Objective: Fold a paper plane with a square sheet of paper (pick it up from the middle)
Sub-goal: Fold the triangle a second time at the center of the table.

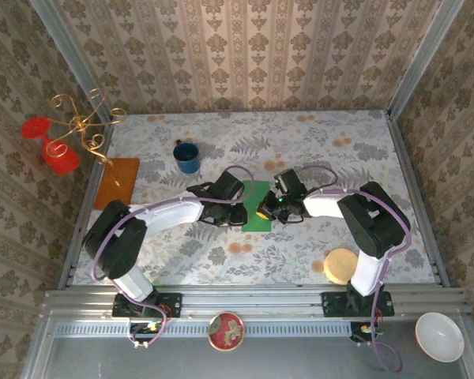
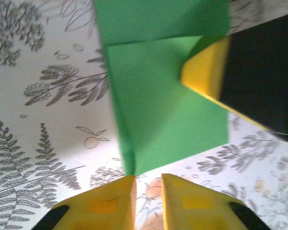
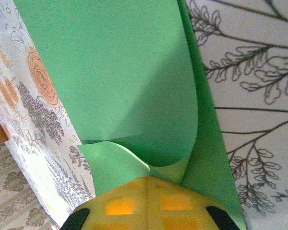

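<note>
While the right fingers (image 3: pixel 120 206) pinch the curled 3 o'clock edge of the green paper (image 1: pixel 255 219) in the middle of the table (image 1: pixel 300 253), the left fingers (image 2: pixel 105 206) stand slightly parted at its 7 o'clock corner.

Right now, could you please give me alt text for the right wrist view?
The right gripper is shut on the green paper at the bottom of the view, bowing it into a raised curl. A floral tablecloth shows on both sides.
</note>
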Motion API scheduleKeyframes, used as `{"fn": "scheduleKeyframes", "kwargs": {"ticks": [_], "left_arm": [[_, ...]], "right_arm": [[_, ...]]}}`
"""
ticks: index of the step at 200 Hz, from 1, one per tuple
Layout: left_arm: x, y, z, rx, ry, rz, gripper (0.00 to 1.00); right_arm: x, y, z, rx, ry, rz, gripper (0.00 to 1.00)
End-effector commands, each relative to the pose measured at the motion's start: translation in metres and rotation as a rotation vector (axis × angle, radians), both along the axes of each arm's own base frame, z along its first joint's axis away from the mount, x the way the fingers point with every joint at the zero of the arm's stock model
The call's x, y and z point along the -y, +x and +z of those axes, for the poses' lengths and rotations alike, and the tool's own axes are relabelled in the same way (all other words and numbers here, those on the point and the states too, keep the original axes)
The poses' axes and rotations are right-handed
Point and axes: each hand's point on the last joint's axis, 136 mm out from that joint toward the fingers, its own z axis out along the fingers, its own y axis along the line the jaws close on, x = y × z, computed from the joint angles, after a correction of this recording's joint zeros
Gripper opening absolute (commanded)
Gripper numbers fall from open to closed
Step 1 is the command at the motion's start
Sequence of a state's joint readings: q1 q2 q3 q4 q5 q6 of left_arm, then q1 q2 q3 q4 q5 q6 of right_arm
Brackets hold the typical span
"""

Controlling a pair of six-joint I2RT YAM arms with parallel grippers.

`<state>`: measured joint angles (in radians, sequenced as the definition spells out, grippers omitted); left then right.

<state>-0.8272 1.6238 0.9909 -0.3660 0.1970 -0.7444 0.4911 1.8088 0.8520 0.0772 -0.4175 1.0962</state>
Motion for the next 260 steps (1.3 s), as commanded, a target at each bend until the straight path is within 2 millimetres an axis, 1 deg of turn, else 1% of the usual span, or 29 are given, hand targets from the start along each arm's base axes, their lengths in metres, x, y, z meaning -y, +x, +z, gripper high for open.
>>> {"fn": "scheduleKeyframes", "kwargs": {"ticks": [1, 11, 24, 55, 87, 161, 222, 260], "left_arm": [[0.016, -0.002, 0.010, 0.011, -0.036, -0.019, 0.18], [0.024, -0.006, 0.006, -0.002, -0.038, -0.038, 0.16], [0.030, -0.009, -0.002, -0.020, -0.024, -0.055, 0.14], [0.030, -0.008, -0.016, -0.052, -0.013, -0.055, 0.12], [0.033, -0.005, -0.024, -0.084, -0.039, -0.053, 0.12], [0.020, 0.002, -0.037, -0.106, -0.018, -0.016, 0.11], [0.010, 0.001, -0.046, -0.124, 0.009, 0.001, 0.10], [0.000, 0.002, -0.052, -0.124, 0.045, 0.022, 0.09]], "right_arm": [[0.026, -0.014, -0.037, -0.105, -0.129, -0.048, 0.01], [0.026, -0.015, -0.038, -0.108, -0.129, -0.049, 0.01], [0.026, -0.016, -0.039, -0.113, -0.128, -0.052, 0.01], [0.027, -0.018, -0.041, -0.123, -0.125, -0.055, 0.01], [0.027, -0.018, -0.042, -0.124, -0.122, -0.058, 0.00], [0.030, -0.019, -0.042, -0.123, -0.140, -0.059, 0.00], [0.031, -0.019, -0.043, -0.126, -0.144, -0.059, 0.00], [0.031, -0.019, -0.043, -0.124, -0.146, -0.057, 0.00]]}}
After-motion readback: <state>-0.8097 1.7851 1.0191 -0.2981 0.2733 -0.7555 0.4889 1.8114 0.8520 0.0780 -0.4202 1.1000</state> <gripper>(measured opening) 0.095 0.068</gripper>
